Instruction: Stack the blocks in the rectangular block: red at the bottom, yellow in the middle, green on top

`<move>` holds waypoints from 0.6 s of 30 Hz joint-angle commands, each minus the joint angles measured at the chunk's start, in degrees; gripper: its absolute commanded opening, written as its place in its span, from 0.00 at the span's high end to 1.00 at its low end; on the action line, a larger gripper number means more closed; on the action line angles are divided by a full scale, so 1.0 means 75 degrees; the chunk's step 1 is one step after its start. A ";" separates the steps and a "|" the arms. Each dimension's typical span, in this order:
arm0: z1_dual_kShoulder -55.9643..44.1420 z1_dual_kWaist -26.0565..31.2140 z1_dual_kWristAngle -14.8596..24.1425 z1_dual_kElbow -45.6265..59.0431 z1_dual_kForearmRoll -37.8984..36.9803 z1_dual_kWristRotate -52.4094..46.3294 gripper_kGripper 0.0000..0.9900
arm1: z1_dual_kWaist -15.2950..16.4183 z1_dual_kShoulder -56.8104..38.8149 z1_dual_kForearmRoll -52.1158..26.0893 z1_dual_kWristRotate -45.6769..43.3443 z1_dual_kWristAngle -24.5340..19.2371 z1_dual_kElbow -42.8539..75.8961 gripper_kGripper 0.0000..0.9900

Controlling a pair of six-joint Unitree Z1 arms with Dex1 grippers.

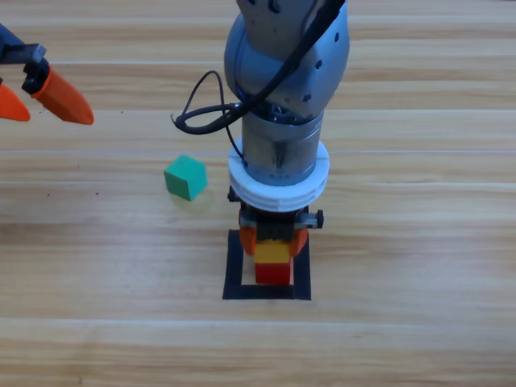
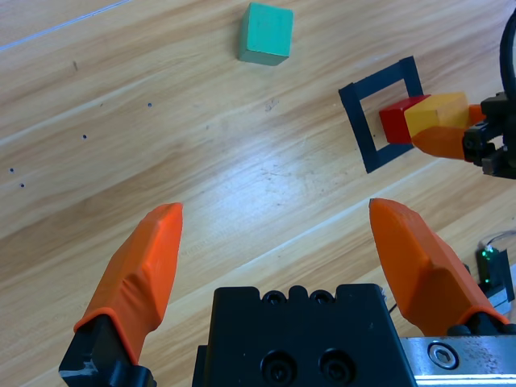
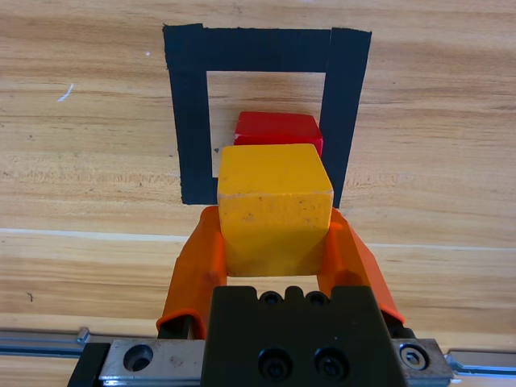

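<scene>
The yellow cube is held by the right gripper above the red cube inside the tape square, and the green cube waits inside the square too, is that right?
Not quite: the green cube lies outside the tape square, on the bare table, as the high view shows. The right gripper does hold the yellow cube above the red cube.

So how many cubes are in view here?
3. The red cube sits inside the black tape square. The yellow cube is over it, gripped by the right gripper. The green cube lies on the table, left of the square.
</scene>
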 commanded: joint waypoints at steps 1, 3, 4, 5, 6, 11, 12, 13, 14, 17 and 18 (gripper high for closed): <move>0.0164 0.0112 -0.0084 0.0141 -0.0055 -0.0088 0.00 | 0.0171 0.0575 0.0123 0.0044 -0.0071 -0.0060 1.00; 0.0164 0.0112 -0.0084 0.0141 -0.0067 -0.0088 0.00 | 0.0171 0.0575 0.0123 0.0044 -0.0071 -0.0060 1.00; 0.0164 0.0112 -0.0084 0.0141 -0.0055 -0.0088 0.00 | 0.0171 0.0575 0.0123 0.0044 -0.0071 -0.0060 1.00; 0.0164 0.0112 -0.0084 0.0141 -0.0055 -0.0088 0.00 | 0.0171 0.0587 0.0123 0.0044 -0.0071 -0.0060 1.00; 0.0164 0.0112 -0.0072 0.0141 -0.0067 -0.0088 0.00 | 0.0171 0.0587 0.0123 0.0032 -0.0071 -0.0060 1.00; 0.0176 0.0112 -0.0084 0.0129 -0.0067 -0.0100 0.00 | 0.0159 0.0411 0.0182 -0.0003 -0.0153 -0.0096 0.00; 0.0176 0.0112 -0.0072 0.0129 -0.0067 -0.0100 0.00 | 0.0159 0.0294 0.0170 -0.0014 -0.0235 -0.0096 0.00; 0.0176 0.0112 -0.0084 0.0117 -0.0067 -0.0111 0.00 | 0.0159 0.0153 0.0182 -0.0026 -0.0293 -0.0096 0.00; 0.0188 0.0112 -0.0084 0.0117 -0.0067 -0.0123 0.00 | 0.0159 0.0001 0.0170 -0.0026 -0.0410 -0.0131 0.00; 0.0176 0.0112 -0.0072 0.0117 -0.0067 -0.0135 0.00 | 0.0159 -0.0374 0.0170 -0.0038 -0.0645 -0.0189 0.00; 0.0176 0.0112 -0.0072 0.0105 -0.0055 -0.0146 0.00 | 0.0159 -0.0538 0.0170 -0.0038 -0.0715 -0.0189 0.00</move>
